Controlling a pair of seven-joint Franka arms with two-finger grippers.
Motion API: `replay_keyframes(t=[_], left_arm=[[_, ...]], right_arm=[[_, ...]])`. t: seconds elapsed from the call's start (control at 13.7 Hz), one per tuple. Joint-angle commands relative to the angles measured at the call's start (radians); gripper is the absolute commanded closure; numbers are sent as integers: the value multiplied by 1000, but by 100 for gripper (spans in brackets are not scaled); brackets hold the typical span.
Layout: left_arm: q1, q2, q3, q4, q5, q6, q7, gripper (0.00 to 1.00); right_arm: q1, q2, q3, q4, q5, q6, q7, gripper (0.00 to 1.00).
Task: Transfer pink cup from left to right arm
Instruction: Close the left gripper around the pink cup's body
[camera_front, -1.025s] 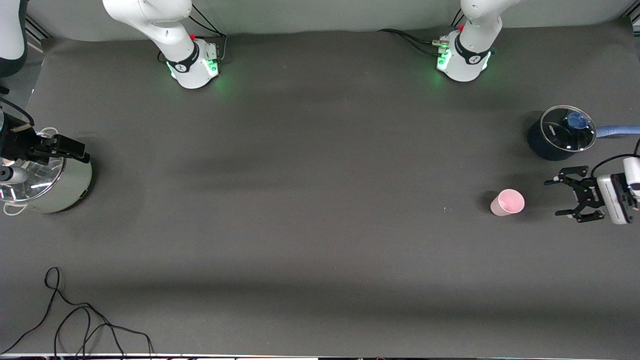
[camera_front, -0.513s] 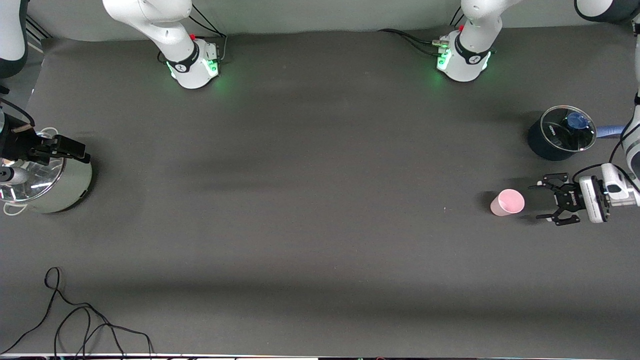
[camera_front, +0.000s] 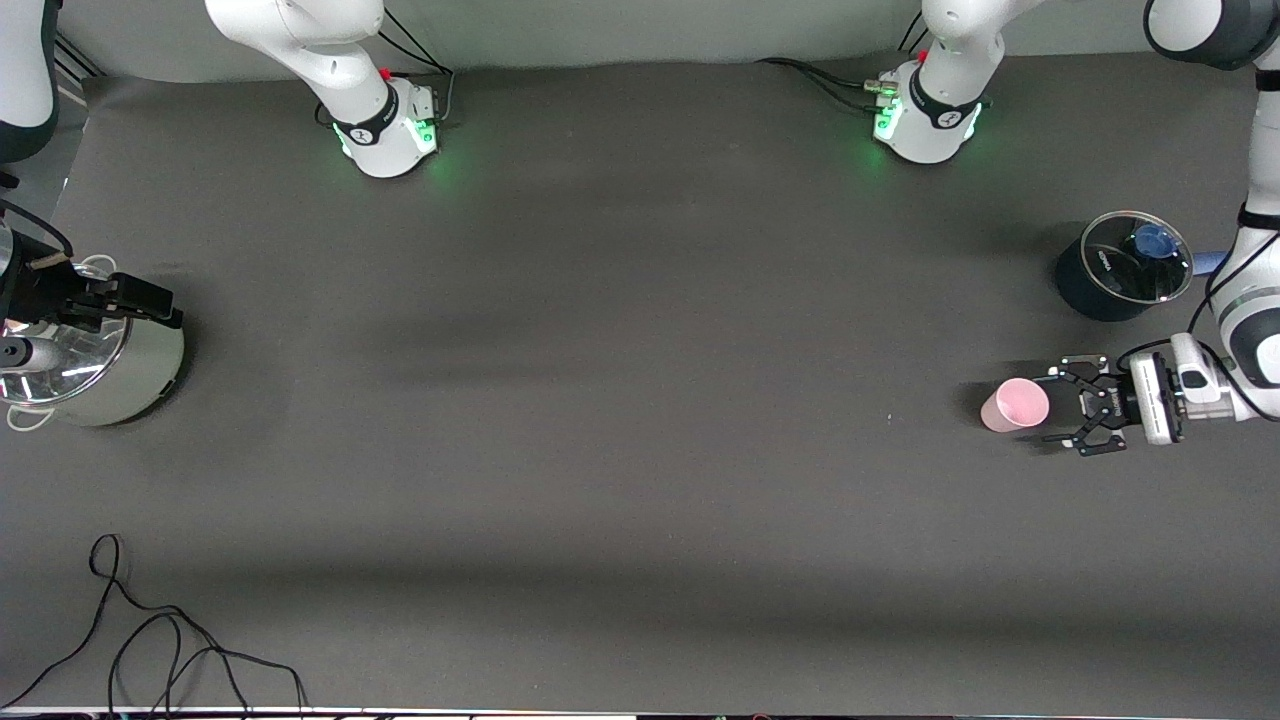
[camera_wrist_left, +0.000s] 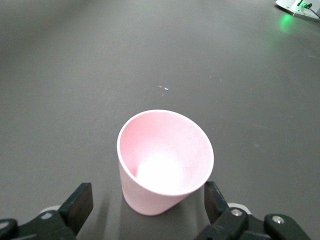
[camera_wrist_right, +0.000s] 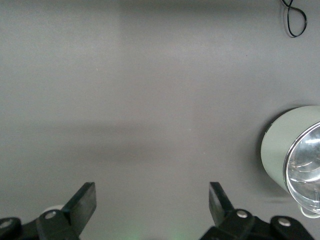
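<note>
Front view: pink cup (camera_front: 1015, 405) stands upright on the table (camera_front: 640, 400) toward the left arm's end, nearer the camera than the dark pot (camera_front: 1120, 268). Left gripper (camera_front: 1062, 408) is just beside it, jaws spread, not touching. Right gripper (camera_front: 150, 305) waits over the silver pot (camera_front: 95, 365).

Left wrist view: cup (camera_wrist_left: 165, 160) sits between the spread fingers (camera_wrist_left: 80, 205), ungrasped.

Right wrist view: right gripper (camera_wrist_right: 150, 200) is released, holding nothing.
</note>
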Motion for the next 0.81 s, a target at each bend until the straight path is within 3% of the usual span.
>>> replay_keyframes(t=[0.0, 0.66, 0.73], left_arm=[[-3, 16, -10, 5, -24, -8, 52, 1], [-4, 53, -30, 0, -55, -15, 116, 1], [-4, 57, -32, 0, -59, -15, 121, 10]], right_arm=[[7, 3, -5, 12, 11, 1, 1, 0], [8, -29, -5, 10, 10, -22, -1, 0], [8, -29, -5, 10, 10, -24, -1, 0]])
